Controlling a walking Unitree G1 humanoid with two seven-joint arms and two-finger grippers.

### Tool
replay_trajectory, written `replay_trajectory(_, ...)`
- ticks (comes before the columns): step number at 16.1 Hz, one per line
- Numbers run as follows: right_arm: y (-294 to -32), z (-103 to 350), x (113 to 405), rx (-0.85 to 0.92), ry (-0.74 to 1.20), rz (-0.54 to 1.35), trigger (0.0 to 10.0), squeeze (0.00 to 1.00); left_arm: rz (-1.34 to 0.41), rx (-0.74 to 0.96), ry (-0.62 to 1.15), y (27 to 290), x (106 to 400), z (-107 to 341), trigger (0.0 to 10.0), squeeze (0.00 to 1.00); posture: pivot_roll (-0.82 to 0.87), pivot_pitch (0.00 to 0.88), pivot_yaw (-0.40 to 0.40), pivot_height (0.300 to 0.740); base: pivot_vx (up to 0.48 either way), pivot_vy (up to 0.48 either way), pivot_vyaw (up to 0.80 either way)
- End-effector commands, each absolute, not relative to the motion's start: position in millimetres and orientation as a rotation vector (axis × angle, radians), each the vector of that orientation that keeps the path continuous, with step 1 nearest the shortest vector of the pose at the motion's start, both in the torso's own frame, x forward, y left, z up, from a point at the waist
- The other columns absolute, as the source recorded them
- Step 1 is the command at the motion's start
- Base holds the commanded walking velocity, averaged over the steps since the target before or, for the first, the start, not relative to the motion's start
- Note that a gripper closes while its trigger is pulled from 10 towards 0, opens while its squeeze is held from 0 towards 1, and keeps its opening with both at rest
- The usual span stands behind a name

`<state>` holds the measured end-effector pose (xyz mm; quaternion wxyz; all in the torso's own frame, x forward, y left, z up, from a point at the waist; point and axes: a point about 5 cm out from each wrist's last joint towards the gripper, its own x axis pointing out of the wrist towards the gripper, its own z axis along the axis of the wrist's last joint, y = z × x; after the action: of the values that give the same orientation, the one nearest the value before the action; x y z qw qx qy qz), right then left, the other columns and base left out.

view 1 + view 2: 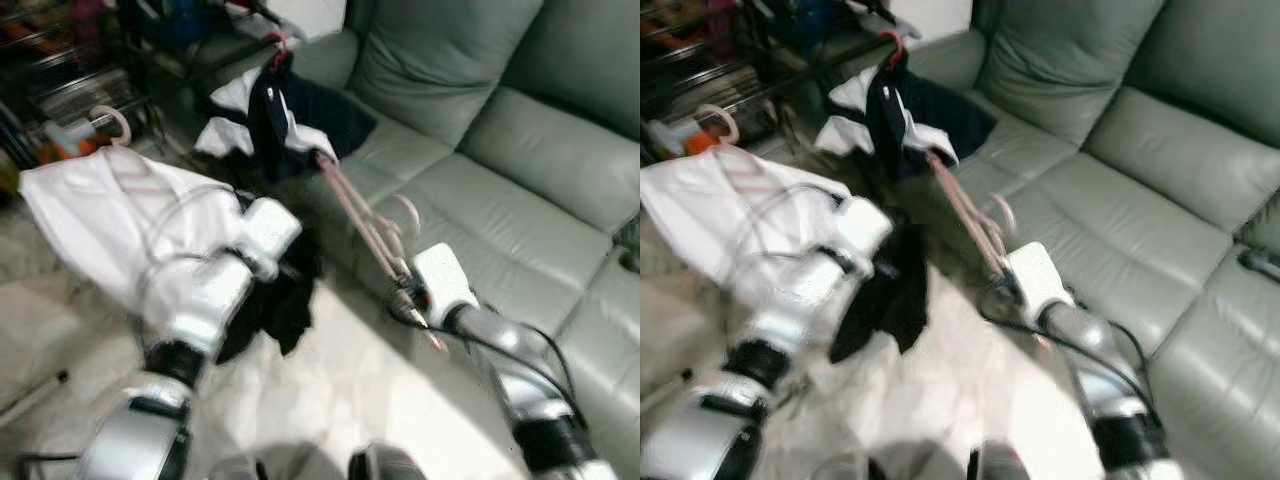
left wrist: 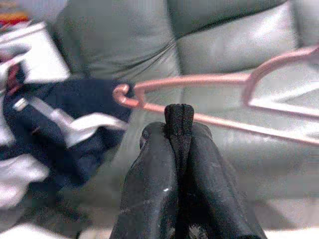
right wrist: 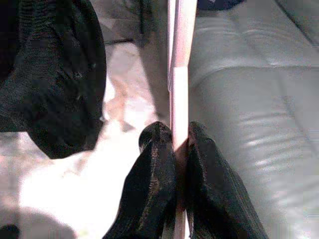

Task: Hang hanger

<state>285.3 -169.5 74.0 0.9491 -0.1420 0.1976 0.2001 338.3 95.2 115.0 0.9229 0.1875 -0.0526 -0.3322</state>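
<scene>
In front of the green sofa (image 1: 520, 160), the right gripper (image 3: 179, 144) squeezes a pink hanger (image 1: 365, 225) tight between its fingers. The left gripper (image 2: 179, 124) pinches black cloth (image 1: 285, 300), fingers pressed together. A white shirt (image 1: 95, 220) drapes nearby.

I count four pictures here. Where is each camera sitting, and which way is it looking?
Left eye view: on the head, looking forward and down at the green sofa; both silver arms show.
Right eye view: the head's other eye, same scene.
Left wrist view: along the left gripper, pinching black cloth, toward the sofa.
Right wrist view: along the right gripper, clamped on the pink hanger.
Shared: both wrist views show that hanger, which also shows from the head.
</scene>
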Motion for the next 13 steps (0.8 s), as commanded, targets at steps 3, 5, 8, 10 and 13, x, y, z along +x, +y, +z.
replay_trajectory(3, -160, 76, 286, -0.283, 0.377, 0.421, 10.0, 0.0, -0.652, 0.404, -0.122, 106, 342, 122, 10.0, 0.0, -0.04, 0.064, -0.012, 0.74, 0.353, 0.0, 0.0)
replay_trajectory(5, -160, 73, 286, -0.286, 0.373, 0.404, 10.0, 0.0, -0.606, 0.411, -0.121, 112, 341, 120, 10.0, 0.0, -0.05, 0.045, -0.007, 0.74, 0.0, 0.0, 0.0)
replay_trajectory(8, -159, 66, 280, -0.277, 0.352, 0.33, 10.0, 0.0, -0.484, 0.422, -0.083, 138, 333, 105, 10.0, 0.0, -0.04, 0.0, 0.001, 0.74, 0.0, 0.0, 0.0)
replay_trajectory(10, -163, 50, 276, -0.252, 0.364, 0.217, 10.0, 0.0, -0.386, 0.431, -0.038, 161, 320, 87, 10.0, 0.0, -0.03, 0.0, 0.013, 0.74, 0.0, 0.0, 0.0)
replay_trajectory(13, -173, 48, 277, -0.242, 0.335, 0.102, 10.0, 0.0, -0.319, 0.428, -0.034, 171, 314, 82, 10.0, 0.0, -0.02, 0.0, 0.019, 0.74, 0.0, 0.0, 0.0)
